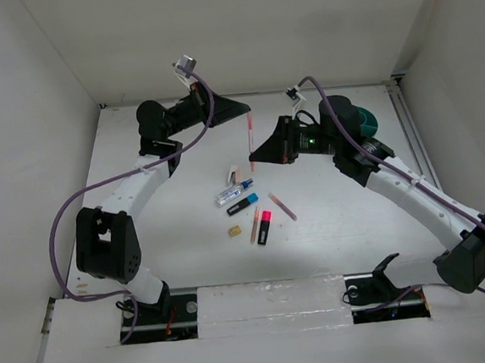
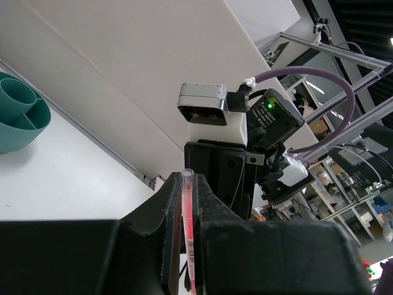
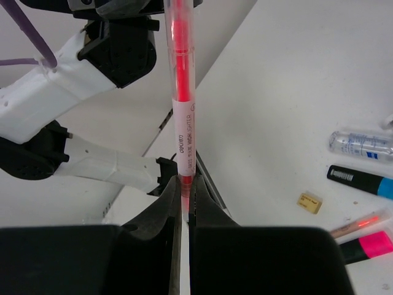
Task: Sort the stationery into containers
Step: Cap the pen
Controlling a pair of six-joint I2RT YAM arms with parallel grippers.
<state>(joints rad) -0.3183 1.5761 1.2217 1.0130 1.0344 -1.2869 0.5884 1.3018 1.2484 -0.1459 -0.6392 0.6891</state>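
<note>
Above white table [image 1: 333, 241], left fingers [image 2: 147, 246] and right fingers [image 3: 153, 246] each clamp one pink pen [image 3: 182, 92] end.

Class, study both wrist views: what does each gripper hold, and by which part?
Both hold the same pink pen: the left gripper clamps one end, the right gripper the opposite end, so it spans between them.

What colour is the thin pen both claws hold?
Pink-red thin pen, white label; right wrist view shows it best.
</note>
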